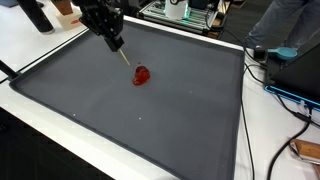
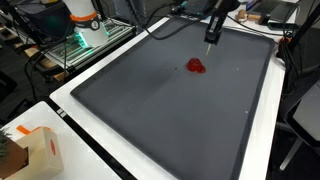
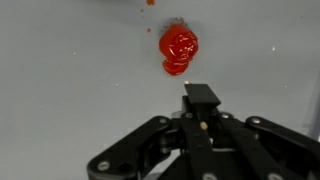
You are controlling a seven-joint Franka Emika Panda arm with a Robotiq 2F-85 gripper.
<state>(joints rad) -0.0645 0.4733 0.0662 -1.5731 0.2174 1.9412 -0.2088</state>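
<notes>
Over the far end of the dark grey flat mat (image 1: 150, 130), your black gripper (image 1: 116, 44) hangs with its jaws pressed together around a thin pale stick (image 1: 124, 56). The stick slants down toward the glossy red lump (image 1: 141, 76), which lies on the mat just beyond its tip. Whether they touch cannot be told. From the wrist, the lump (image 3: 178, 50) sits just ahead of the fingers.

**Closed jaws below a red blob**

Your black metal gripper (image 3: 202, 97) rises from the bottom edge, its jaws pressed together. Just above its tip, not touching it, a glossy red lumpy blob (image 3: 178, 50) lies on the flat grey mat (image 3: 70, 70). A tiny orange-red speck (image 3: 150, 2) sits at the top edge.
</notes>
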